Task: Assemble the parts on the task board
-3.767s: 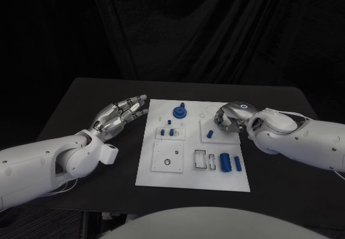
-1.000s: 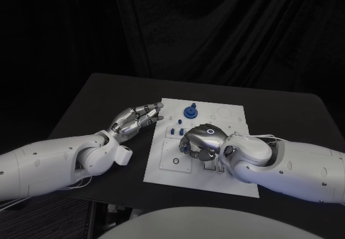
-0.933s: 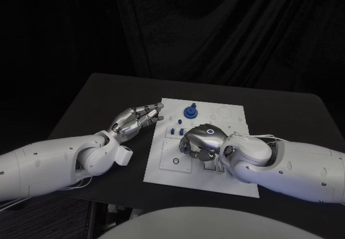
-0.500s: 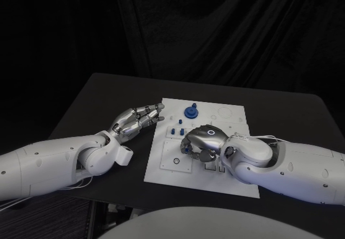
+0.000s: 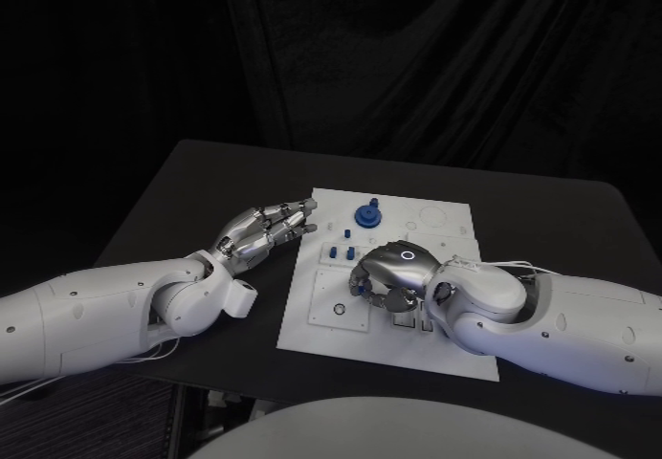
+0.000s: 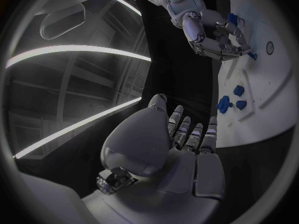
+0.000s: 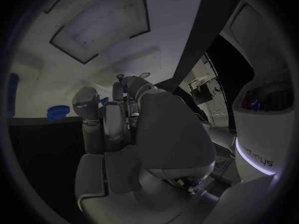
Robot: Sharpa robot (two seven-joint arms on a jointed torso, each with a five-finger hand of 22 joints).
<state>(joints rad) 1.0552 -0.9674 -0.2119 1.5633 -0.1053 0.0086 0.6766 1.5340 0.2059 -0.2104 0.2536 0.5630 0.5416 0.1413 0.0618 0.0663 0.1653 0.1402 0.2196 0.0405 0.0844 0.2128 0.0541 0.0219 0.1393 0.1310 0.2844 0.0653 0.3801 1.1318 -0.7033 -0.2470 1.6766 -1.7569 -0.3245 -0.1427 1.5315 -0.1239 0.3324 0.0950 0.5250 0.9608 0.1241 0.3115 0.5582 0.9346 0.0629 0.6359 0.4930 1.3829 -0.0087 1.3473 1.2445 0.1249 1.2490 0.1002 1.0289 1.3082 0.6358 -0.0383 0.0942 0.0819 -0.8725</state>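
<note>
The white task board (image 5: 331, 335) lies mid-table. My right hand (image 5: 390, 278) hovers curled over the board's middle, and a small blue part (image 6: 253, 56) shows pinched at its fingertips (image 7: 124, 88). It hangs close above a square plate with a ring hole (image 5: 340, 309). A blue knob (image 5: 365, 215) stands near the board's far edge, with three small blue pegs (image 5: 340, 253) in front of it. My left hand (image 5: 269, 229) floats beside the board's left edge with straight, spread fingers, holding nothing. The right hand partly hides the slots on the board's near right.
The black table (image 5: 193, 191) has bare room to the left and beyond the board. My bulky right forearm (image 5: 552, 320) lies across the board's near right corner. A black curtain hangs behind the table.
The camera has shifted. My right hand has come from the board's far right side to its middle, then crept a little toward the near side. The left hand has stayed put.
</note>
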